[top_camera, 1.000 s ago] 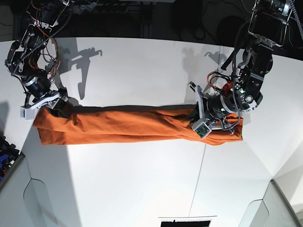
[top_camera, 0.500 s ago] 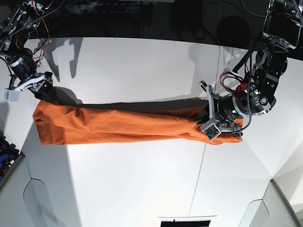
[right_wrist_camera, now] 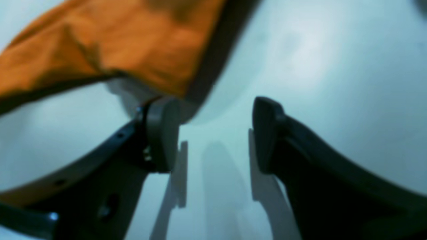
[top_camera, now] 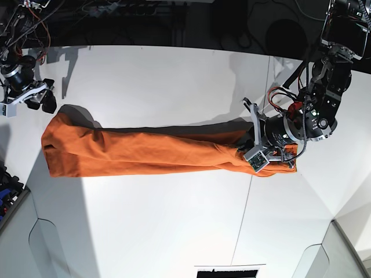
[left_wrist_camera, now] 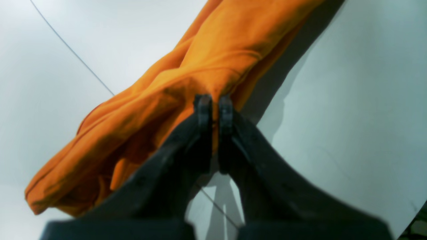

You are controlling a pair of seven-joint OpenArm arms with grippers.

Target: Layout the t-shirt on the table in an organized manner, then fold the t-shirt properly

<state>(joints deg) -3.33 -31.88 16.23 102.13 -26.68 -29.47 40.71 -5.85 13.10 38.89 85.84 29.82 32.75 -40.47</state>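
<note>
The orange t-shirt (top_camera: 151, 153) lies stretched into a long rumpled band across the white table (top_camera: 174, 87). My left gripper (top_camera: 246, 145) is at the shirt's right end, and in the left wrist view its fingertips (left_wrist_camera: 213, 103) are shut on a ridge of orange fabric (left_wrist_camera: 186, 83). My right gripper (top_camera: 42, 103) hangs open above and left of the shirt's left end, touching nothing. In the right wrist view, the open gripper (right_wrist_camera: 213, 133) has only bare table between its pads, and the t-shirt (right_wrist_camera: 116, 43) lies just beyond its left pad (right_wrist_camera: 163, 133).
A thin dark seam (top_camera: 246, 214) runs down the table under the shirt's right end. A bin with blue things (top_camera: 7, 194) sits off the left edge. The table's front corners are cut at an angle, and a dark object (top_camera: 226, 272) sits at the near edge.
My right gripper let go of the shirt's left end, opened wider and moved up and to the left. That end now lies on the table. My left gripper kept its hold.
</note>
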